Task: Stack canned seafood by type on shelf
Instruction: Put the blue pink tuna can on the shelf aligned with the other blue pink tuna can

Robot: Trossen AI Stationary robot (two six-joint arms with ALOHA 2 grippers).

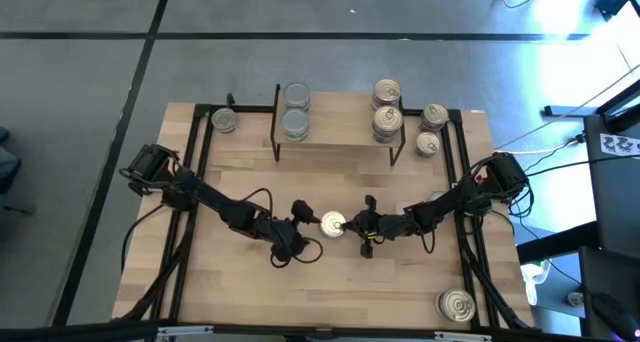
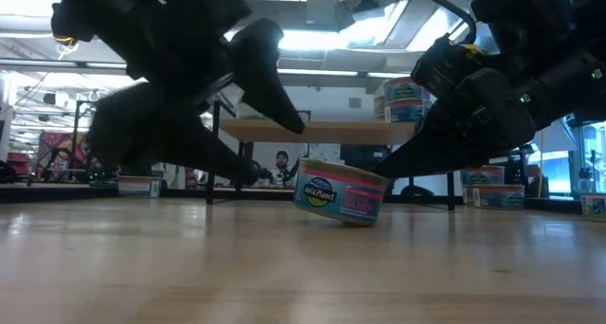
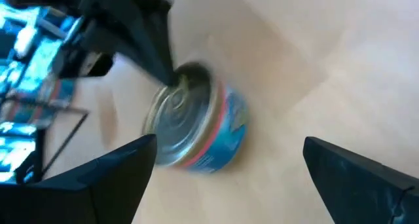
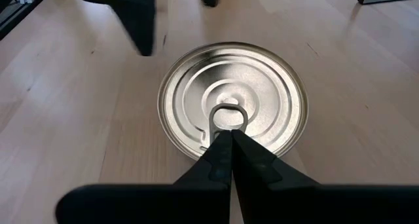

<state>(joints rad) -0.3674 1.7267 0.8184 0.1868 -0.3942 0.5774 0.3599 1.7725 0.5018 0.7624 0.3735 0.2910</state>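
One canned seafood tin (image 1: 333, 222) with a gold pull-ring lid and a blue-pink label (image 2: 341, 193) sits mid-table between my grippers. My left gripper (image 3: 229, 162) is open; its fingers stand to the left of the tin, apart from it. My right gripper (image 4: 227, 140) is shut, with its tips on the tin's lid. On the shelf (image 1: 340, 122) at the far side, silver-lidded tins (image 1: 296, 110) are stacked at the left and gold-lidded tins (image 1: 387, 108) at the right. My right gripper has its shut fingertips on the lid at the pull ring (image 4: 227, 118), near the lid's middle. The fingers slant down from the table's right side. I cannot tell whether the ring is pinched. The tin rests on the table, slightly tilted in the low view.
Loose tins lie on the table: one at the far left (image 1: 224, 120), two right of the shelf (image 1: 431, 129), and one at the near right corner (image 1: 456, 304). Black frame rails (image 1: 190, 212) run along both table sides. Bare wood lies in front of the grippers.
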